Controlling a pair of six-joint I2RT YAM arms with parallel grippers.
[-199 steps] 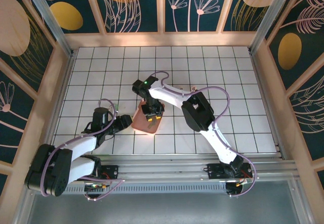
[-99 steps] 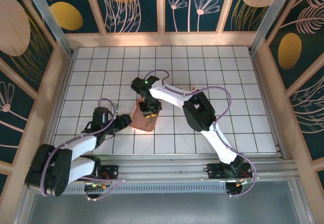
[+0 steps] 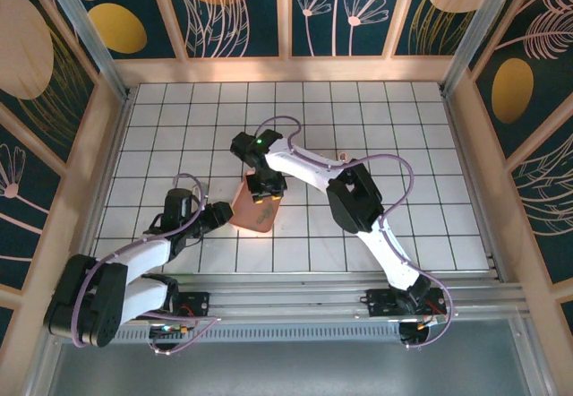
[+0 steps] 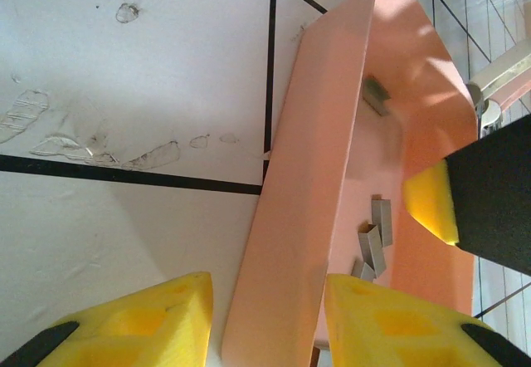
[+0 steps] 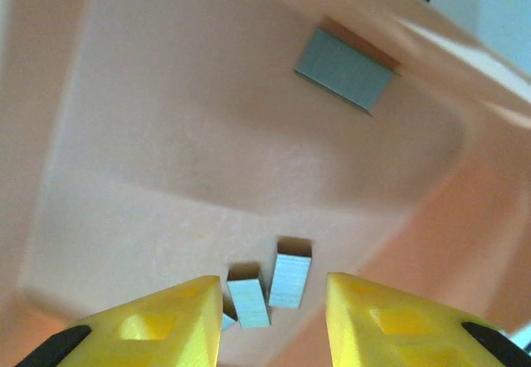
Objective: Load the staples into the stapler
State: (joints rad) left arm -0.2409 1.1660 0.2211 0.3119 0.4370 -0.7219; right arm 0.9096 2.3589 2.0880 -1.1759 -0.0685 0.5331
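A pink tray [image 3: 243,210] lies tilted on the tiled table, and one long wall [image 4: 290,176] stands between the fingers of my left gripper [image 4: 270,321], which is part open around it. In the top view that left gripper [image 3: 218,215] sits at the tray's left edge. Several small grey staples [image 5: 290,280] lie on the tray floor [image 5: 166,134], and another strip [image 5: 344,72] rests near the far wall. Directly over the near staples, my right gripper [image 5: 272,321] is open and holds nothing. From above, the right gripper [image 3: 267,197] is inside the tray. The stapler is partly in view beyond the tray.
White tiled table [image 3: 394,136] with black grid lines, fenced by wooden walls [image 3: 286,66] on three sides. The right arm's elbow [image 3: 351,197] hangs just right of the tray. A metal rail [image 3: 295,288] runs along the near edge.
The right gripper's jaws closed further, then spread apart again over the staples. Tray and right gripper shifted slightly left and up. The left gripper stayed still.
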